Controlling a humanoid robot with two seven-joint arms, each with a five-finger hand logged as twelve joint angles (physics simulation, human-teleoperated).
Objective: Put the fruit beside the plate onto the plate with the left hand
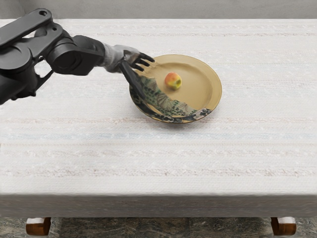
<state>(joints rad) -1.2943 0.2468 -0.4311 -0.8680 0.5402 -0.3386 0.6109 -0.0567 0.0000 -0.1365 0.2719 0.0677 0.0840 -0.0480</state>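
Left hand [131,63] over the ten o'clock rim of the tan plate [207,87], fingers spread and holding nothing, the fruit [173,80] lying on the plate just toward twelve o'clock of its centre, clear of the fingertips.

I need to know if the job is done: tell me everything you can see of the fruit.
The fruit is small and roundish, yellow-orange with a red blush, smooth-skinned like a peach or apple. It looks whole and sits on the tan plate, slightly left of its middle, touching only the plate. The left hand is at the plate's left rim, fingers spread, apart from the fruit.
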